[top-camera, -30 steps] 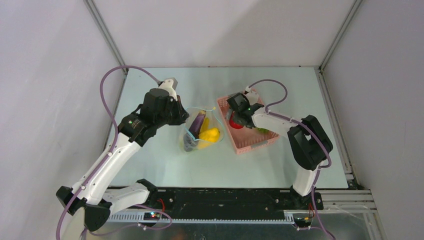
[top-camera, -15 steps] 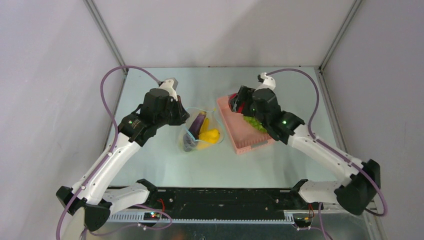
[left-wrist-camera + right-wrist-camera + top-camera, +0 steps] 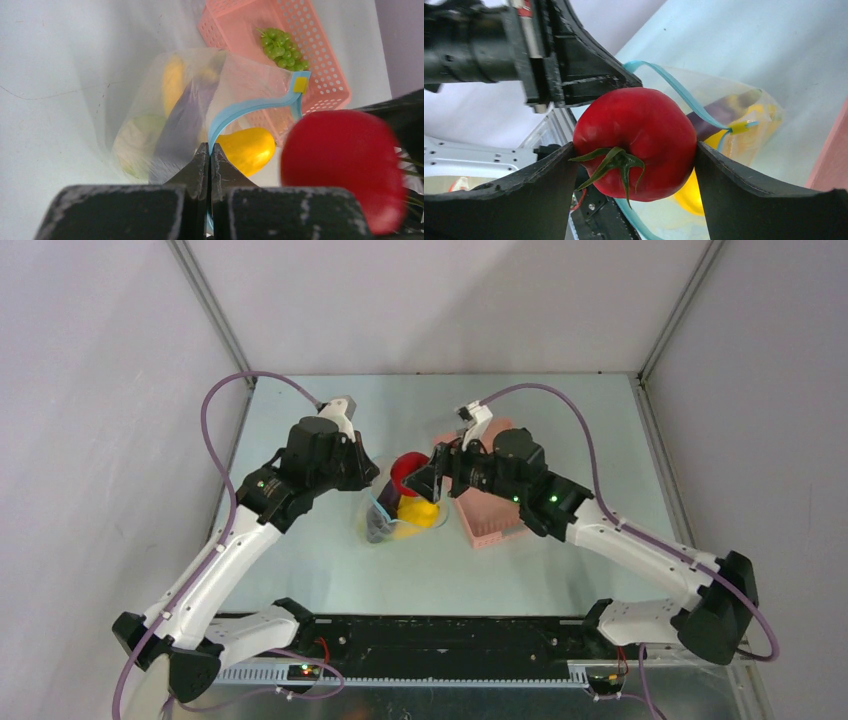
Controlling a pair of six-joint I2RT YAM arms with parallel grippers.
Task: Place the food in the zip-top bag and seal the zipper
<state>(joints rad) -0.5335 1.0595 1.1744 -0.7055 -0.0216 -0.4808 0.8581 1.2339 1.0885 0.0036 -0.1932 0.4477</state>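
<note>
**Tomato held at the bag's mouth**

Our right pincer (image 3: 634,147) clamps the red tomato (image 3: 636,125) between both fingers, just above the zip-top bag (image 3: 150,100). Our left pincer (image 3: 209,150) is closed on the blue zipper (image 3: 250,106). Just ahead of it, a yellow piece (image 3: 247,147) and a purple piece (image 3: 182,130) lie in the bag. Farther ahead, green grapes (image 3: 282,47) sit in the pink basket (image 3: 327,70).

The right gripper (image 3: 635,150) has matte black fingers (image 3: 544,190), and between them sits a glossy red tomato (image 3: 644,125) with a dark green calyx. The left gripper (image 3: 210,152) is black with grey scuffs. At its tips is the light blue zipper (image 3: 250,106), which bears a small yellow tab. Just beyond, the clear bag (image 3: 240,70) shows a yellow piece (image 3: 247,147), a dark purple piece (image 3: 185,125) and pale green cabbage (image 3: 135,142). Farther out, the pink basket (image 3: 325,65) has a grid of holes and holds bright green grapes (image 3: 282,47).
</note>
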